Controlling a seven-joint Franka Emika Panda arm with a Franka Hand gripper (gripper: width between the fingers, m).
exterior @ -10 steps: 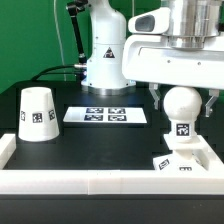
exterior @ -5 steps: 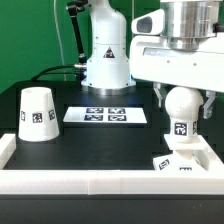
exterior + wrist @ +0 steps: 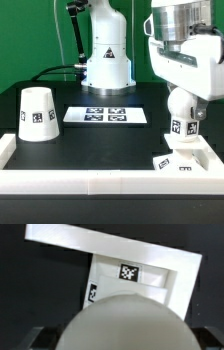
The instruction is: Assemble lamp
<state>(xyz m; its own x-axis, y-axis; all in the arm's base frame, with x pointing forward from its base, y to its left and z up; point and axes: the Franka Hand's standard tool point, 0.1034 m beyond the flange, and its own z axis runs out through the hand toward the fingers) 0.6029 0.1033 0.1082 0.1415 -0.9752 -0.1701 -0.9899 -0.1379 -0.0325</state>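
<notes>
- A black counter (image 3: 100, 145) is seen from the front, edged along the near side by a low white wall (image 3: 90, 181).
- The white robot arm (image 3: 185, 45) comes down from the top of the exterior view's right, tilted to one side.
- The end effector (image 3: 184, 100) is closed around the ball-shaped white bulb (image 3: 181, 108), with one finger on each side of the ball.
- The bulb stands upright, with a black-and-white square tag on its lower front.
- Its neck touches the small flat white base (image 3: 178, 161), which lies directly beneath it.
- The base lies in the counter's near corner on the exterior view's right, against the white wall, and shows tags of its own.
- The wrist view looks down over the rounded top of the bulb (image 3: 125, 325), which fills the lower part of the picture.
- Beyond the bulb, that view shows the base (image 3: 150, 286) tucked into the angle of the wall (image 3: 110, 249).
- The dark fingers (image 3: 45, 336) show only as a blurred edge beside the bulb.
- The cone-shaped white shade (image 3: 37, 112) stands on its wider end at the exterior view's left, well apart from the bulb, with a tag facing front.
- The marker board (image 3: 105, 115) lies flat on the counter between the shade and the bulb.
- A white pedestal (image 3: 105, 60) stands behind the marker board.
</notes>
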